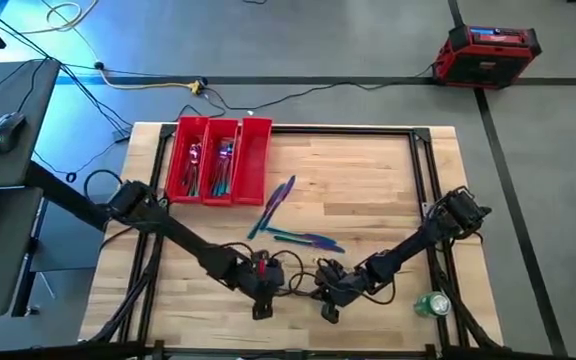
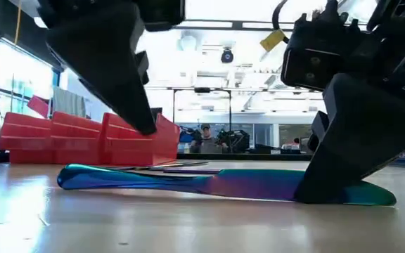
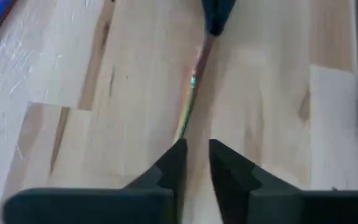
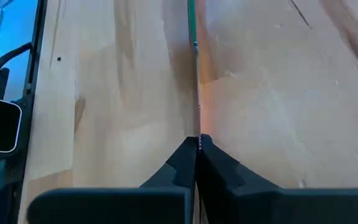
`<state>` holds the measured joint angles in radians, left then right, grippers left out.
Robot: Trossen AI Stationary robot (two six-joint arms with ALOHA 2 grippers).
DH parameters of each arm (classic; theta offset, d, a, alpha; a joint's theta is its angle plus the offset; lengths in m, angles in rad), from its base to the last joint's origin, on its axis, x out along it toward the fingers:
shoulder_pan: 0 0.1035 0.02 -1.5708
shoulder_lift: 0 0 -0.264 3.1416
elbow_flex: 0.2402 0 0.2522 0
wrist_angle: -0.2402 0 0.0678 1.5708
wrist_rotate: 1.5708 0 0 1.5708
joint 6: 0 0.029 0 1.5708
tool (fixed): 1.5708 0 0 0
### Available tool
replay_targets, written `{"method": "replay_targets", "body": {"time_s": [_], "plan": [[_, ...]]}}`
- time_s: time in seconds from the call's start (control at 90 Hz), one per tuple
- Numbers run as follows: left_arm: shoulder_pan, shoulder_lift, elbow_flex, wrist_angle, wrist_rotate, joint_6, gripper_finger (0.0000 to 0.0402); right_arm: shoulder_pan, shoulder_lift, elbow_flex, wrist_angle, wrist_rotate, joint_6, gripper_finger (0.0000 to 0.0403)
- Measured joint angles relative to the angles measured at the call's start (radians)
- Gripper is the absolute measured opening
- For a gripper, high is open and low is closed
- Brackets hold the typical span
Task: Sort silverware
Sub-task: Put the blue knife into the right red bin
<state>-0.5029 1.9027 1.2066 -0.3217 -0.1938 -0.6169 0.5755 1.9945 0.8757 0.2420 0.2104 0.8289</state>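
Pale wood planks make up the table (image 1: 368, 180), framed by a black rail, with grey floor around it.

Both grippers sit low at the table's near edge, close together. The right gripper (image 4: 197, 144) has its 2 fingers pinched tight on the end of a thin iridescent utensil (image 4: 194, 68), seen edge-on, which runs straight away from the fingertips along the wood; the right wrist view shows no gap between the fingers. The left gripper (image 3: 194, 152) hovers just over the other end of a slim piece lying on the planks, its fingers parted by a narrow slot; whether they touch the metal I cannot tell. In the low view, 1 flat rainbow piece (image 2: 209, 184) lies along the table between the 2 dark grippers, its right end under the right one.

Farther out, near the table's middle, several loose pieces of silverware (image 1: 288, 225) lie crossed in a small scatter, blue and teal. Beyond them, at the far left corner, the red tray (image 1: 260, 160) has 3 compartments: 2 hold utensils, and the right one looks bare. A green can (image 1: 432, 305) lies at the near right corner. A red case (image 1: 488, 55) sits on the floor beyond the table.
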Motion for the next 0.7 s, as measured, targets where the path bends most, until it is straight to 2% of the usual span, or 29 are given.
{"method": "replay_targets", "body": {"time_s": [0.2, 0.322, 0.422, 0.544, 0.7], "plan": [[0.033, 0.089, -0.001, 0.065, 0.107, 0.033, 0.0145, 0.01, 0.001, -0.001, 0.007, 0.015, 0.0, 0.0], [0.041, 0.112, 0.004, 0.064, 0.127, 0.024, 0.0158, 0.011, 0.002, -0.002, 0.014, 0.023, 0.0, 0.0], [0.041, 0.121, 0.004, 0.058, 0.134, 0.022, 0.0121, 0.011, 0.002, -0.003, 0.014, 0.024, -0.001, 0.0], [0.041, 0.122, 0.003, 0.054, 0.145, 0.008, 0.0025, 0.011, 0.003, -0.005, 0.029, 0.026, -0.037, 0.0], [0.037, 0.125, 0.004, 0.042, 0.147, -0.03, 0.0008, 0.01, -0.019, -0.006, 0.035, 0.016, -0.104, 0.0028]]}}
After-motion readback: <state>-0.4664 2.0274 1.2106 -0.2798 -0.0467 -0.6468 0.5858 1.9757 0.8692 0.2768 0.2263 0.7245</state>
